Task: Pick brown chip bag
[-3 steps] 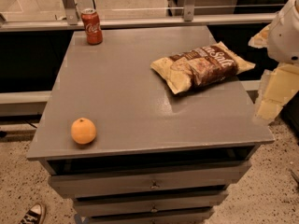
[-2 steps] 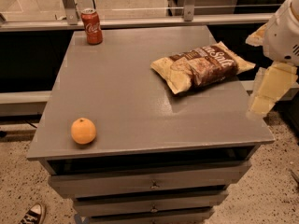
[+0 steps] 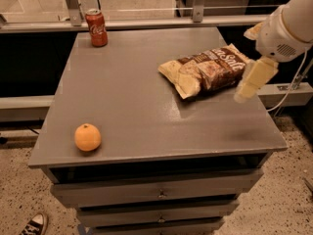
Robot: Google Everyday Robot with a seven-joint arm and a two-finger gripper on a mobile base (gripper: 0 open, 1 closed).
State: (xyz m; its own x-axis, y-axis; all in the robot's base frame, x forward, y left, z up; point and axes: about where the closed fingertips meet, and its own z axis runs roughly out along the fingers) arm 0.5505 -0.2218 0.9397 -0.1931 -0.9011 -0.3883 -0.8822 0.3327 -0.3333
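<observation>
While gripper [image 3: 247, 89] hangs by brown chip bag [image 3: 208, 70] rt edge | bag on table [image 3: 122, 106], pick not yet done | grip state: open, empty

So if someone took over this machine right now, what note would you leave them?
Pincer: hangs by the table's right edge, just right of the chip bag; the bag is not in it.
Chip bag: lies flat on the table, far right part.
Others: orange front left, soda can back left corner.
Done: nothing lifted yet.
Left: bring the pincer over the bag, grip it, lift it.
</observation>
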